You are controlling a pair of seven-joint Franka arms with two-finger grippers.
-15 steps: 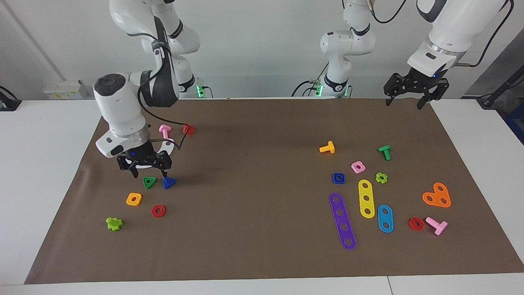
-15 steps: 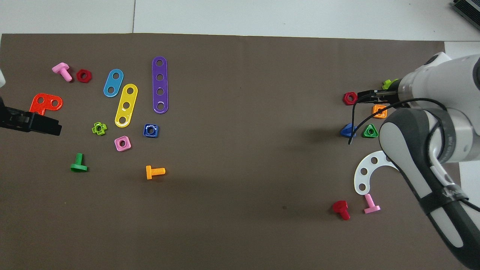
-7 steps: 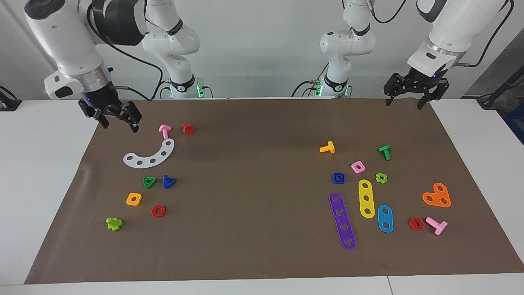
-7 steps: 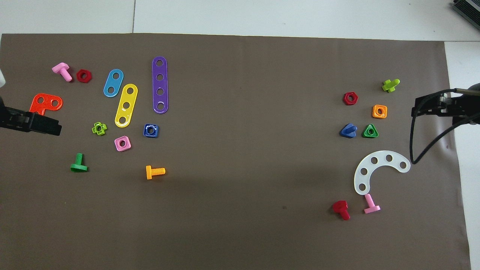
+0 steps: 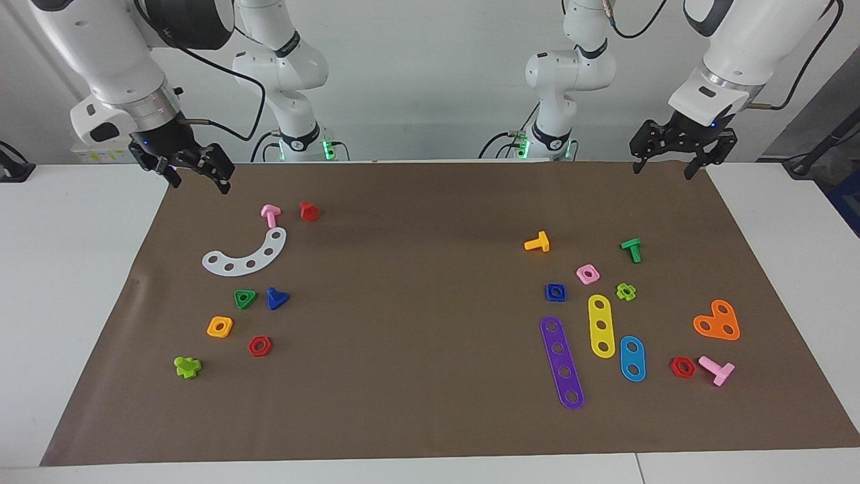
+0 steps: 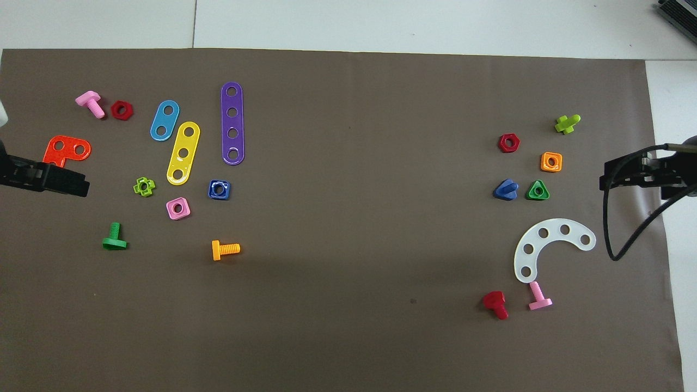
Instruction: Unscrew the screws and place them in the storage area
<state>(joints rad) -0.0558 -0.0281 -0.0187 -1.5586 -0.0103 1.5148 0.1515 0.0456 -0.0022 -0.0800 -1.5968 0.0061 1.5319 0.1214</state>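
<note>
Both tools hang in the air with nothing in them. At the right arm's end of the counter, the right tool (image 5: 195,177) sits over the brown mat, its black fingers spread wide. At the left arm's end, the left tool (image 5: 662,166) hangs over the mat, fingers likewise spread and touching nothing.

A smooth, matte brown mat covers most of the white counter (image 5: 67,282), and glossy plastic toy parts lie scattered on it in two groups.

A dark-blue bolt (image 5: 276,298) with a triangular head lies on the mat at the right arm's end, its short stem pointing up and slightly aslant. It rests just beside a green triangular piece (image 5: 245,298) with a round hole, and near a white curved strip (image 5: 246,255) pierced with holes, which lies nearer to the robots. An orange square nut (image 5: 220,327) and a red hexagonal nut (image 5: 259,346) lie farther from the robots.

Its matching dark-blue square nut (image 5: 555,292), with a round hole, lies flat at the left arm's end, well apart from the bolt, beside a pink square nut (image 5: 588,273) and close to the end of a long purple strip (image 5: 562,361).
</note>
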